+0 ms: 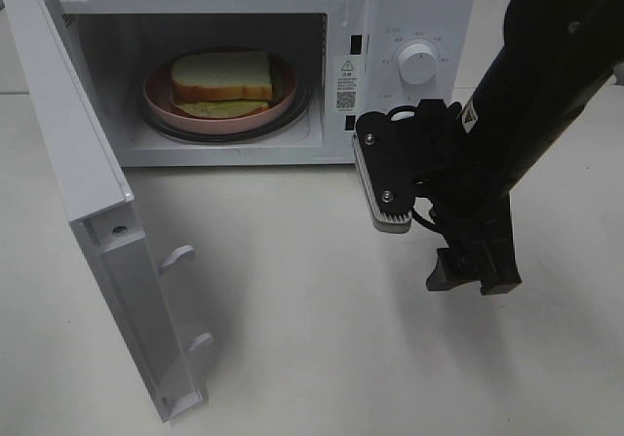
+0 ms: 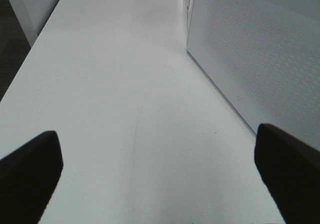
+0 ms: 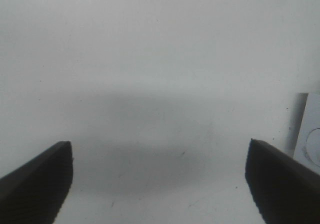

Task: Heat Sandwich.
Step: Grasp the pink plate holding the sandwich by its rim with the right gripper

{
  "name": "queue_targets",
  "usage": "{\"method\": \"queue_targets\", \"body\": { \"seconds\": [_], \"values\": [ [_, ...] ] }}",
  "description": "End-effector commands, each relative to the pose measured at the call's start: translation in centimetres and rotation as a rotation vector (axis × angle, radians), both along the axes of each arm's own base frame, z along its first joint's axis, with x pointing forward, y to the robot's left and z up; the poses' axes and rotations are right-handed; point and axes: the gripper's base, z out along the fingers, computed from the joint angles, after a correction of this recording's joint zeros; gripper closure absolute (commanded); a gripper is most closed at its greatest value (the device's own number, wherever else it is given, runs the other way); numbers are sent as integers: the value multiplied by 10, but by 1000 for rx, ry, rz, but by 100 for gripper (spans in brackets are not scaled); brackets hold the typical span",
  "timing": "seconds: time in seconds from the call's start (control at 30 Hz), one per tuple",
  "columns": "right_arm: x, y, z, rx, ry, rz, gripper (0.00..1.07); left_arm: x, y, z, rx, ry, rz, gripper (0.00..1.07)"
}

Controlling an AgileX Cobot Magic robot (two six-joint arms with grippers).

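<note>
White tabletop [image 1: 322,358] fills the scene, with a white microwave [image 1: 419,7] at the far side and its door [image 1: 88,182] swung wide open to the left. You've got the sandwich [image 1: 222,77] on the pink plate [image 1: 161,99], inside the cavity on the turntable [image 1: 229,132], so loading reads as done. Your right gripper [image 3: 157,149] hangs just in front of the control panel [image 1: 414,99], to the near right of the cavity mouth. Its jaws are spread wide with nothing held, and its wrist view shows mostly bare table beneath, with a grey block with a round part at the right edge. Your left gripper [image 2: 156,131] is out of the high view. Its own wrist view shows the jaws wide and empty, low over the table on the left, beside the outer face of the open door. Left to do, by my read: shut the door, then turn the dial [image 1: 419,63] to start heating. Neither step is done; the door is fully open, and I can't read the dial setting at this size. Call it roughly halfway. The left gripper looks better placed to push the door closed from outside, and the right one is nearer the dial. Watch that the door swing clears the right gripper near the cavity's right edge.
</note>
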Motion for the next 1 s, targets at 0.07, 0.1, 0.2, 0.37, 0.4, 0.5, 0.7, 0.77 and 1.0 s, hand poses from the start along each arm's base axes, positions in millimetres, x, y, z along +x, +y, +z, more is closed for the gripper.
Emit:
{"method": "queue_targets", "body": {
  "seconds": [0.07, 0.1, 0.2, 0.37, 0.4, 0.5, 0.7, 0.77, 1.0],
  "values": [
    [1, 0, 4, 8, -17, -17, 9, 0, -1, -1, -6, -11, -1, 6],
    [2, 0, 4, 8, -19, -16, 10, 0, -1, -1, -6, -11, -1, 6],
    [3, 1, 7, 11, -25, -16, 10, 0, -1, -1, -6, -11, -1, 6],
    [10, 7, 21, 29, -50, -25, 14, 0, -1, -1, -6, -11, -1, 6],
    [11, 10, 22, 28, -56, -16, 15, 0, -1, -1, -6, -11, -1, 6],
    [15, 24, 29, 10, -95, 33, 17, 0, -1, -1, -6, -11, -1, 6],
    [23, 44, 33, 15, -128, 60, 18, 0, -1, -1, -6, -11, -1, 6],
    [29, 56, 34, 32, -147, 69, 19, 0, -1, -1, -6, -11, -1, 6],
    [41, 82, 34, 72, -218, 112, 20, 0, -1, -1, -6, -11, -1, 6]
  ]
}}
